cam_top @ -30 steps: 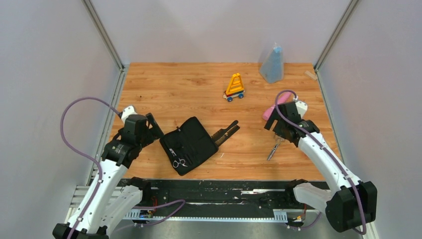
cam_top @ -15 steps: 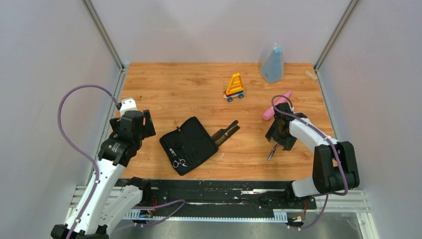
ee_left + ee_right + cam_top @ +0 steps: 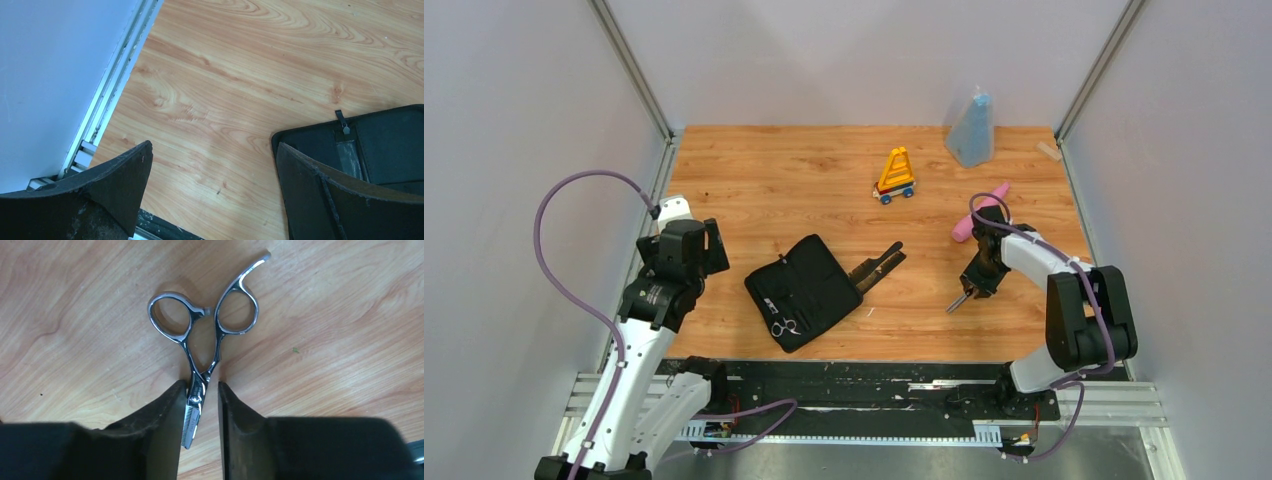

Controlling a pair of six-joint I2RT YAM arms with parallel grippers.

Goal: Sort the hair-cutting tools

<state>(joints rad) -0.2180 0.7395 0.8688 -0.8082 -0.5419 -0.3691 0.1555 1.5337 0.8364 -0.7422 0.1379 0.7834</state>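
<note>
One pair of silver scissors (image 3: 200,340) lies flat on the wooden table, finger rings pointing away from my right wrist camera. My right gripper (image 3: 202,385) straddles its pivot with jaws nearly closed; the left finger touches the blade and a thin gap shows beside the right finger. From above, the scissors (image 3: 957,302) poke out below the right gripper (image 3: 977,283). Another pair of scissors (image 3: 784,326) rests in the open black case (image 3: 809,285). Two black combs (image 3: 876,265) lie at the case's right edge. My left gripper (image 3: 712,248) hangs open and empty left of the case (image 3: 385,140).
A pink wand (image 3: 980,212) lies just behind the right gripper. A yellow-orange wheeled toy (image 3: 895,176) and a blue bag (image 3: 972,130) stand at the back. The table's left rail (image 3: 107,100) runs beside the left gripper (image 3: 214,145).
My right gripper has dropped onto the scissors and narrowed its jaws around them; the scissors shifted slightly left. The left arm has drawn back a little to the left, still open.
</note>
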